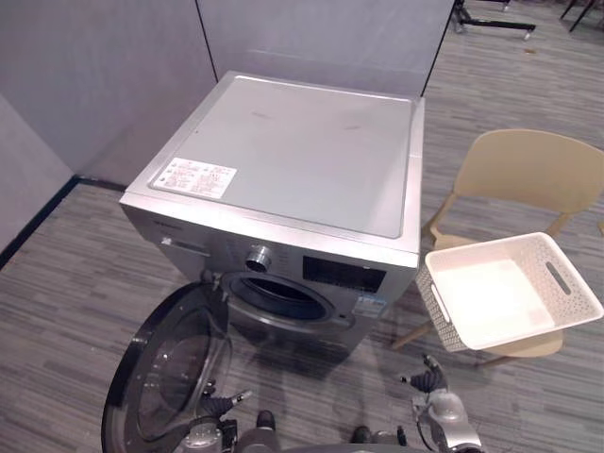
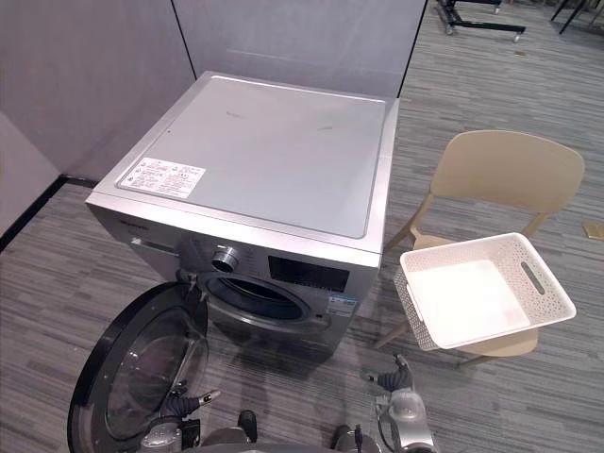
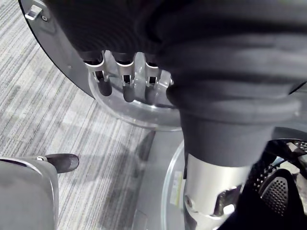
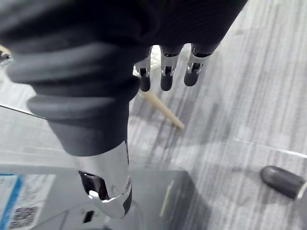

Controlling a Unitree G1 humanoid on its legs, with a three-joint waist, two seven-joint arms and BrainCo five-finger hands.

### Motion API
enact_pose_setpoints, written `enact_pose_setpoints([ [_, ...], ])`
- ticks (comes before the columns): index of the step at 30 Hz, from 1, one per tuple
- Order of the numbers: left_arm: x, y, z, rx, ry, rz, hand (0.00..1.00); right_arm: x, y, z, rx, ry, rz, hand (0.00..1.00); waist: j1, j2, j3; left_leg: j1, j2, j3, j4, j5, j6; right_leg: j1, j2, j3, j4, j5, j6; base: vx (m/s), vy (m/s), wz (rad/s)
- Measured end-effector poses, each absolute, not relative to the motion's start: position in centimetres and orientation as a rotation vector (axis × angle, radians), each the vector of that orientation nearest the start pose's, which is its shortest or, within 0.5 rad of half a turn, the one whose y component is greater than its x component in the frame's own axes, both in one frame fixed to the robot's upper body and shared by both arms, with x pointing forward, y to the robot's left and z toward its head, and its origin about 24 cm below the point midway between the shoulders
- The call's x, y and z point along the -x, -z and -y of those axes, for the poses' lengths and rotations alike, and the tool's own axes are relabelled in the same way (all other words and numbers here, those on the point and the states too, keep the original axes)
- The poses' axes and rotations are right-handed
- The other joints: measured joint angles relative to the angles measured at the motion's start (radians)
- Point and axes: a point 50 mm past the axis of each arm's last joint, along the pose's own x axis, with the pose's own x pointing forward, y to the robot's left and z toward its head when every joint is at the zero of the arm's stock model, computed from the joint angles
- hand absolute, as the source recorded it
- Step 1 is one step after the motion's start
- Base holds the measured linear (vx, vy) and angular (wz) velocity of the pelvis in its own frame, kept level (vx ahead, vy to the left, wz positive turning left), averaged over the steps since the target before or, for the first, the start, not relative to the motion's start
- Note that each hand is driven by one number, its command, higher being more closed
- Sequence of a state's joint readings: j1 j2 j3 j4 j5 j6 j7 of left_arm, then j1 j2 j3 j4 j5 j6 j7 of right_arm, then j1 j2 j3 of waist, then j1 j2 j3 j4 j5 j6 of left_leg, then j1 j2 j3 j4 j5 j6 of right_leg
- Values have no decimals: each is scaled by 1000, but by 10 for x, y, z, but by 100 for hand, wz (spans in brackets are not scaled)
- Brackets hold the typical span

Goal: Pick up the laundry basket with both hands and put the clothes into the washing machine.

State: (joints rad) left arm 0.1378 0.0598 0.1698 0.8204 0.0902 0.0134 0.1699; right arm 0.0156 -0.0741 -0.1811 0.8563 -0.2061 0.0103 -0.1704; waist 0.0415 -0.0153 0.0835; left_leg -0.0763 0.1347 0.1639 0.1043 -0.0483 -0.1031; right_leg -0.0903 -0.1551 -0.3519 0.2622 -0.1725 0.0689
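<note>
Left hand (image 1: 209, 432): low beside the open door (image 1: 170, 368), fingers straight and loose, holding nothing.
Right hand (image 1: 444, 411): low over the floor, fingers straight, empty.
Laundry basket (image 1: 439, 311): on the beige chair (image 1: 528, 170), right of the washing machine (image 1: 293, 160), apart from both hands.
Left wrist view: door glass just past the fingertips.
Right wrist view: a chair leg (image 4: 163, 110) beyond the fingers.

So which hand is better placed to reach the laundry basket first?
Right. The right hand hangs open close to the laundry basket on the chair; the left hand is across by the washer's open door. The lift probably needs both.
</note>
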Motion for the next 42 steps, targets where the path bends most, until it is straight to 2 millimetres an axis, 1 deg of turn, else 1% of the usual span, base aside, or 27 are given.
enact_pose_setpoints([
  [3,-117,141,-215,-155,-323,-958,0,-163,128,215,271,267,-875,0,-1,0,21,-20,-12,4,45,2,3,-61,-14,60,117,0,0,-56,46,-10],
  [4,-123,138,-218,-163,-324,-941,0,-166,127,214,270,264,-867,0,1,-7,36,-43,-15,-1,87,1,6,-91,-20,107,171,1,0,-169,35,23],
  [6,-129,135,-220,-165,-330,-914,0,-173,124,211,276,249,-850,0,13,1,39,-107,9,-13,123,-4,20,-107,0,159,165,-5,27,-166,-8,33],
  [7,-137,131,-220,-151,-342,-880,0,-178,122,207,281,235,-832,0,17,-7,50,-128,5,-26,128,-7,25,-143,-14,212,311,-79,49,-169,-118,65],
  [8,-142,127,-221,-155,-346,-851,0,-178,122,204,276,227,-833,0,32,-23,65,-155,-11,-39,160,-3,28,-127,-21,237,391,-119,67,-218,-166,68],
  [9,-142,127,-221,-154,-349,-847,0,-179,122,203,274,224,-832,0,47,-21,69,-173,-13,-46,180,-3,28,-112,-22,250,373,-149,64,-234,-217,48],
  [10,-143,125,-220,-150,-367,-835,0,-185,119,202,272,221,-813,0,65,-34,67,-209,-8,-55,194,9,15,-93,-8,247,289,-190,28,-287,-243,21],
  [11,-142,126,-213,-128,-367,-838,0,-198,111,206,281,230,-767,0,81,8,74,-246,15,-79,170,48,0,-92,22,210,226,-197,-3,-305,-230,26],
  [12,-146,126,-207,-115,-359,-828,0,-202,107,209,287,238,-744,0,81,32,77,-262,27,-96,148,78,-5,-101,38,184,210,-180,-10,-334,-199,46],
  [13,-147,125,-198,-98,-342,-820,0,-205,103,211,289,244,-722,0,81,57,78,-268,40,-118,60,125,-18,-129,58,150,209,-163,-33,-264,-138,58],
  [14,-148,126,-196,-93,-338,-821,0,-205,103,211,286,244,-721,0,78,60,78,-263,45,-112,12,125,-21,-136,62,135,206,-155,-45,-330,-193,92],
  [15,-152,124,-193,-96,-321,-810,0,-202,105,210,269,252,-731,0,75,42,88,-253,65,-40,-22,112,-31,-136,52,84,168,-118,-82,-259,-174,77],
  [17,-156,120,-192,-104,-308,-781,0,-201,105,208,256,266,-727,0,71,19,101,-232,54,4,43,110,-27,-135,29,62,153,-99,-93,-198,-140,68],
  [18,-161,114,-191,-111,-302,-744,0,-201,103,211,264,281,-716,0,54,17,101,-200,60,17,139,101,-18,-135,20,40,145,-84,-98,-135,-52,53],
  [20,-166,108,-191,-122,-294,-709,0,-200,102,212,264,292,-710,0,39,20,99,-158,71,18,194,27,2,-137,14,20,139,-70,-99,-107,5,38],
  [22,-176,102,-188,-136,-273,-673,0,-198,103,213,254,312,-718,0,27,22,98,-108,82,33,188,-18,9,-137,12,5,114,-40,-88,-142,114,25],
  [24,-184,98,-185,-146,-254,-648,0,-191,106,218,239,343,-735,0,26,34,89,-59,66,35,76,-18,0,-129,23,-4,73,-7,-65,-126,143,19],
  [25,-190,94,-185,-167,-237,-627,0,-186,111,217,225,350,-765,0,23,24,77,-43,54,32,19,8,-15,-114,17,-9,30,23,-50,-91,178,18],
  [27,-194,88,-188,-195,-227,-592,0,-172,119,219,208,370,-817,0,22,24,66,-23,32,27,-21,22,-7,-74,13,-16,-45,69,-31,-89,196,16],
  [29,-201,74,-199,-225,-248,-524,0,-159,126,223,203,386,-867,0,13,30,41,-14,2,20,-51,24,0,-37,10,-23,-129,116,-5,-54,153,12],
  [31,-207,60,-209,-249,-277,-464,0,-155,128,224,206,387,-881,0,-4,35,25,-12,-17,12,-67,40,10,-24,1,-30,-162,142,0,22,134,14],
  [33,-219,28,-236,-284,-376,-324,0,-152,130,226,213,387,-898,0,-9,38,22,3,-44,12,-78,56,26,3,-7,-27,-206,174,9,42,118,5],
  [35,-223,16,-252,-309,-433,-274,0,-152,130,227,215,388,-903,0,-9,37,21,9,-48,12,-83,58,29,16,-5,-28,-226,183,11,33,55,-1],
  [36,-225,7,-268,-331,-484,-247,0,-152,130,229,210,392,-902,0,-8,37,21,14,-49,12,-88,61,33,24,-2,-28,-242,193,9,35,20,-2],
  [38,-226,-7,-291,-362,-570,-210,0,-153,131,231,200,391,-909,0,-7,37,21,13,-48,11,-91,61,33,30,7,-26,-265,205,5,25,-5,-5],
  [40,-228,-14,-302,-368,-632,-192,0,-156,129,233,206,390,-903,0,-2,37,21,13,-47,10,-95,64,37,33,13,-25,-279,212,0,0,0,0],
  [42,-230,-12,-312,-367,-678,-212,0,-160,127,236,212,391,-892,0,-2,35,22,1,-46,11,-100,69,42,22,17,-23,-288,221,-6,-17,-8,-4],
])
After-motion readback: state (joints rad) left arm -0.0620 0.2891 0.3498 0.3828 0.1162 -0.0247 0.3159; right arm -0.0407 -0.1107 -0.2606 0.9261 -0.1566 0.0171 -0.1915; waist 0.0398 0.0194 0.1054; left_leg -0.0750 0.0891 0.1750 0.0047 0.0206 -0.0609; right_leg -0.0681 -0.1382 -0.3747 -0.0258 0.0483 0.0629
